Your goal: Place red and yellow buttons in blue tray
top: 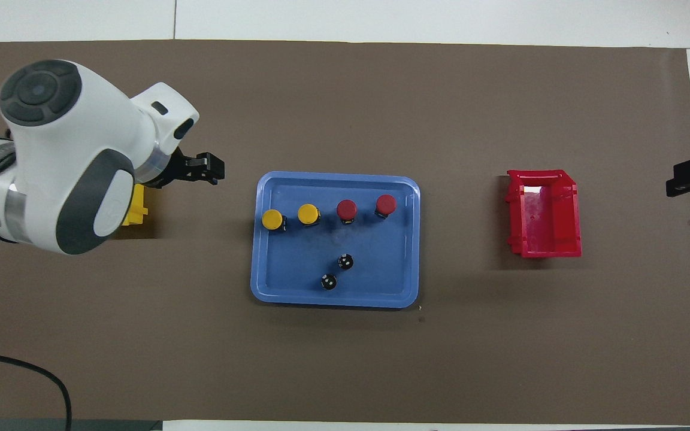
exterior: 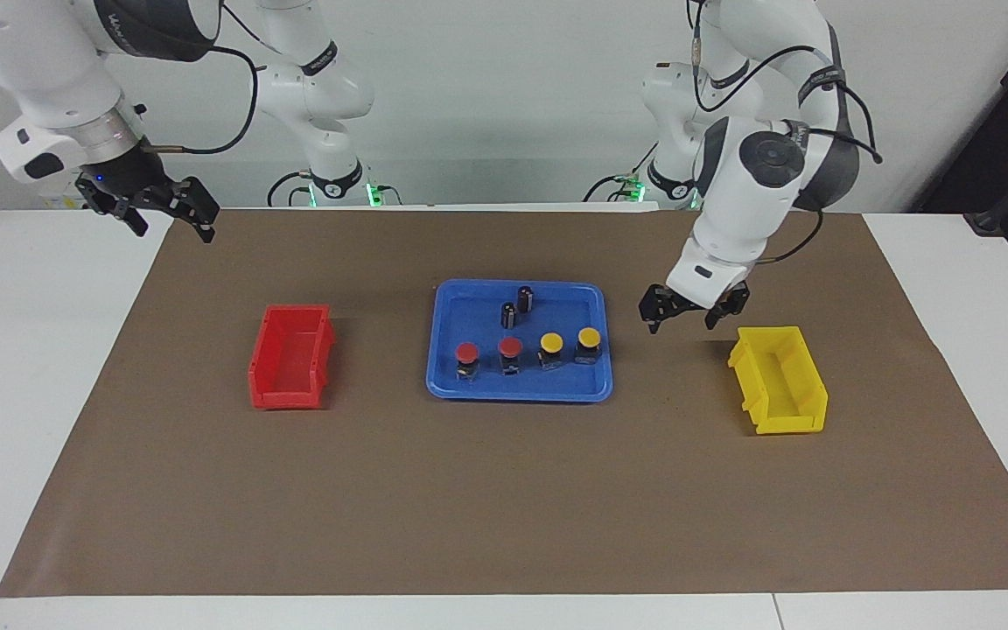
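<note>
Four stubby black-bodied buttons, two red-capped [exterior: 488, 352] and two yellow-capped [exterior: 570, 339], stand upright in a row inside the blue tray [exterior: 447, 381]; left gripper [exterior: 694, 310] and right gripper [exterior: 154, 207] both hang open, empty

A robotics lab, plainly: two white robot arms [exterior: 749, 175] stand bolted at one end of a white table [exterior: 40, 350], cables looping off them, against a bare white wall. A sheet of brown paper [exterior: 504, 490] covers the tabletop, laid out like a test bench with small plastic bins.
</note>
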Action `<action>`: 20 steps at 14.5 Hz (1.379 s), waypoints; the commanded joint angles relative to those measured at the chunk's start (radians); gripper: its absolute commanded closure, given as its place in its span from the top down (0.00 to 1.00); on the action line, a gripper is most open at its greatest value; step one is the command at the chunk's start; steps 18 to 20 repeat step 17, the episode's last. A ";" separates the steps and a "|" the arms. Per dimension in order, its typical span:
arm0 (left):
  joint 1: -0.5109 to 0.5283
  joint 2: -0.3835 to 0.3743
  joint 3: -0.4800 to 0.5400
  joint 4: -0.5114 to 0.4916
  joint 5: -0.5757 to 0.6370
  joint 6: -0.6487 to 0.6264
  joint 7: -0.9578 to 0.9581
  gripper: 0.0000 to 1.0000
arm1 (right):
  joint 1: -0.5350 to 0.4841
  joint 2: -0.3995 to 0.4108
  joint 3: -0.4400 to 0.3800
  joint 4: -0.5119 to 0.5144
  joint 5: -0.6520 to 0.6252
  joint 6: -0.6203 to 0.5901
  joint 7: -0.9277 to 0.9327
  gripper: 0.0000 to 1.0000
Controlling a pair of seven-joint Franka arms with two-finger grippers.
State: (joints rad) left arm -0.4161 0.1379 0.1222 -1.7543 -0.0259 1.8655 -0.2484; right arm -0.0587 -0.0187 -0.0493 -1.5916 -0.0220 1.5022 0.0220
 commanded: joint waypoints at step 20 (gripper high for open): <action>0.336 -0.230 -0.007 0.136 0.029 -0.350 0.399 1.00 | -0.004 -0.021 0.005 -0.024 -0.004 0.003 -0.025 1.00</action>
